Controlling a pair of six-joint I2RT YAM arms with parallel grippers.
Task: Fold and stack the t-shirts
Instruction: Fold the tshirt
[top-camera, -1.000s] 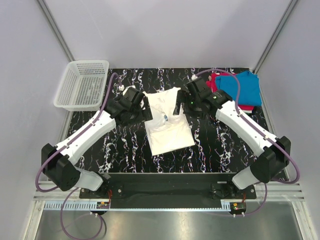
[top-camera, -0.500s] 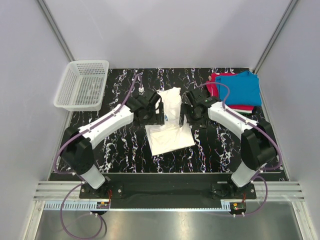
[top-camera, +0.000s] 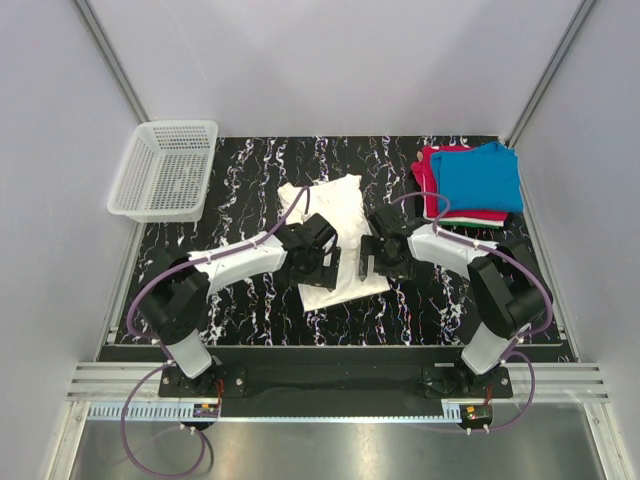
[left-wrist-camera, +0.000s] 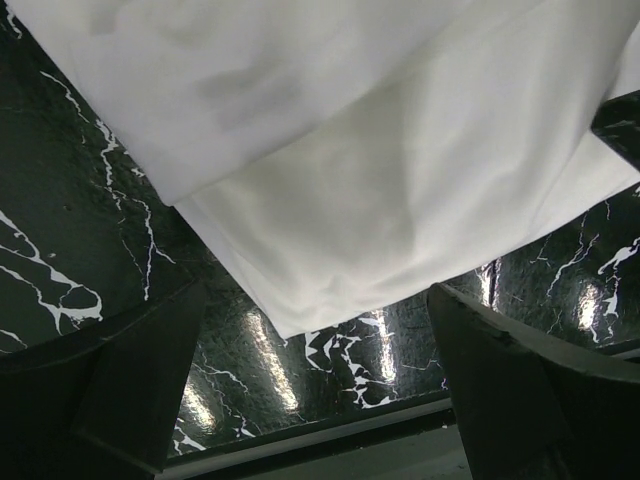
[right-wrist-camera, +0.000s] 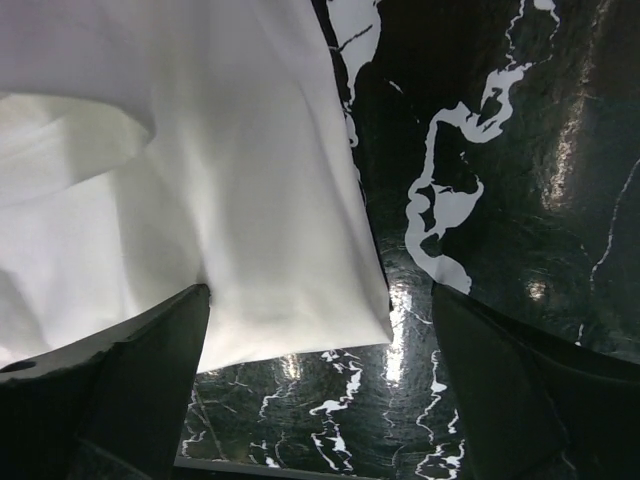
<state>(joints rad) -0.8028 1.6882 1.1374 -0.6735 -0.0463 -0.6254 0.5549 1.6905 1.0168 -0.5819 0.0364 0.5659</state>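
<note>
Brightly and evenly lit from above in the overhead view, sharp across the frame, with only soft, faint shadows on the black marble table (top-camera: 240, 190). Dimmer in both wrist views, with glare streaks on the glossy table. White shirt (left-wrist-camera: 380, 200) nearly washed out, perhaps slightly out of focus. Dark fingers (right-wrist-camera: 130, 390) blurred at the lower corners.

White t-shirt (top-camera: 335, 235) folded mid-table, blue t-shirt (top-camera: 480, 176) atop seemingly folded red t-shirt (top-camera: 428, 163), far right
</note>
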